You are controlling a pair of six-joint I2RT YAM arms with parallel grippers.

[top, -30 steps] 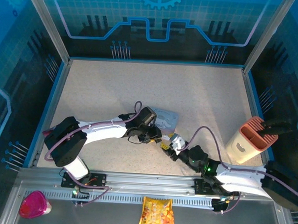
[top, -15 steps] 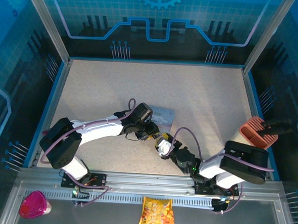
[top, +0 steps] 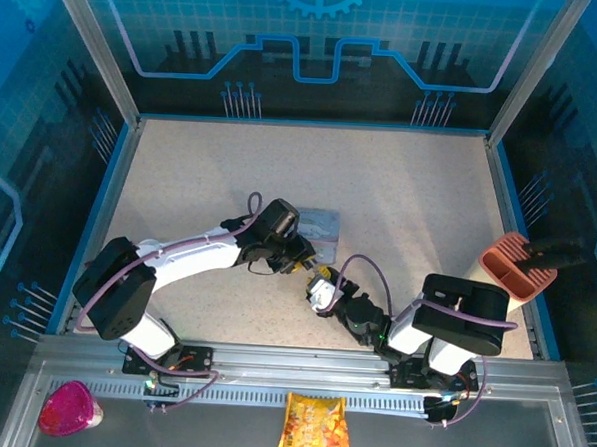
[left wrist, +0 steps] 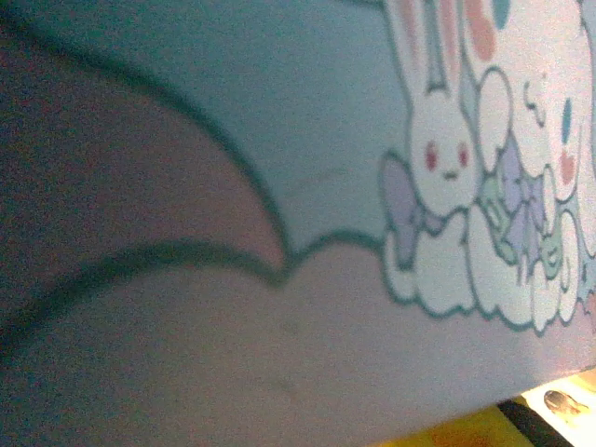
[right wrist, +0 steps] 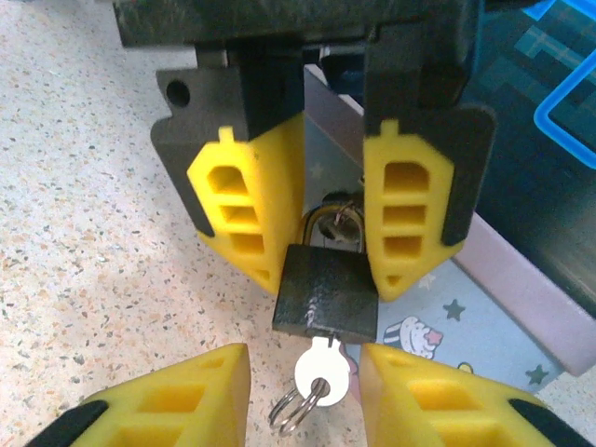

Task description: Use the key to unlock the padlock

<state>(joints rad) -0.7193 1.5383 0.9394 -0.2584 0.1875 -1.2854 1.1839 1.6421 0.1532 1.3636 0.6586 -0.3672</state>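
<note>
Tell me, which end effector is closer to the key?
Right. The right end effector sits open either side of the key under the padlock; the left end effector is above, straddling the shackle.

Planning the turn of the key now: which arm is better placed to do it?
Right. The right fingers sit open on either side of the key, which is already in the padlock. The left fingers appear to be holding the padlock.
</note>
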